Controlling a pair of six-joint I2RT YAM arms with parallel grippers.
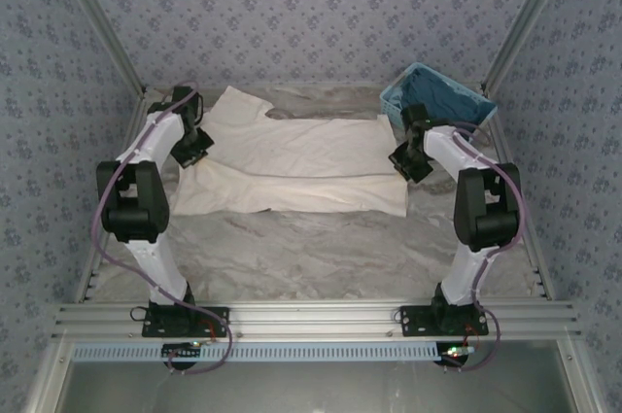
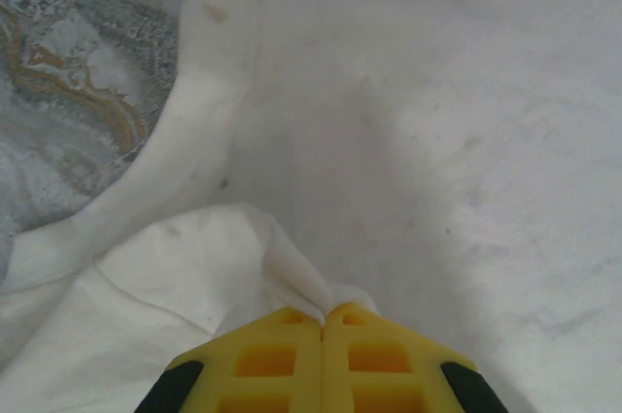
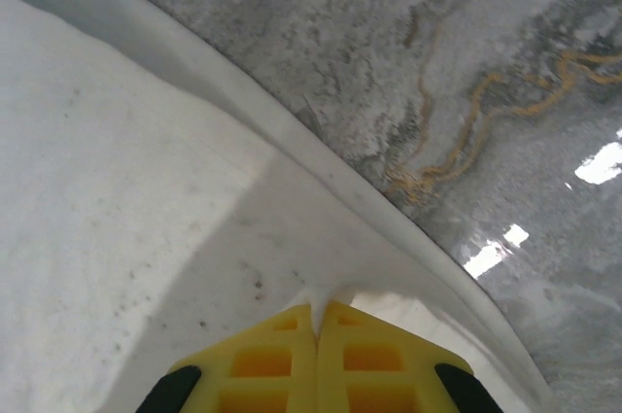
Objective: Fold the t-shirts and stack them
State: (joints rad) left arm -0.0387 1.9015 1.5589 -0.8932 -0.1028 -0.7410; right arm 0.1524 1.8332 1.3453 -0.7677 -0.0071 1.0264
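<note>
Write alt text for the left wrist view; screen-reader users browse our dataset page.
The left gripper, its yellow plastic jaws together, pinches a raised fold of a wrinkled cream-white cotton t-shirt that covers most of the frame. A grey marbled table with tan veins shows at the upper left.

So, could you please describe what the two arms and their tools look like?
The left arm and right arm have white rounded links and bulky black joints. A purple cable runs along each. The left tool and right tool are yellow, with square recesses, on black mounts.
</note>
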